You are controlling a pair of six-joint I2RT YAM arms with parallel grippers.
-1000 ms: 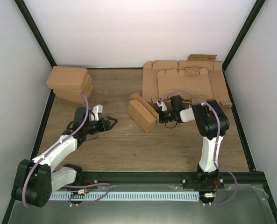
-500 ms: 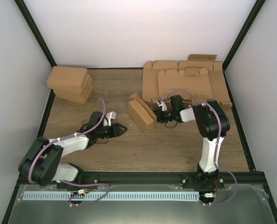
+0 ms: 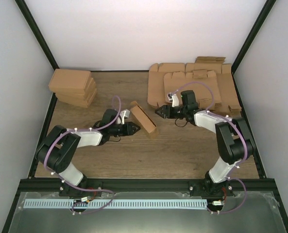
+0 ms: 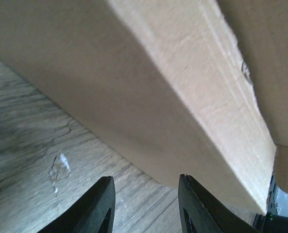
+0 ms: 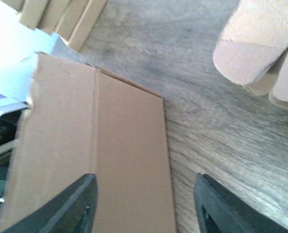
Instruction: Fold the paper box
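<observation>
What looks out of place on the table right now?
The paper box lies askew, diagonal to the edges of the table. At the back right, the flat cardboard sheets overlap unevenly. Nothing looks spilled.

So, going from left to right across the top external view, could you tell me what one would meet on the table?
stack of folded boxes → left gripper → paper box → right gripper → flat cardboard sheets
</observation>
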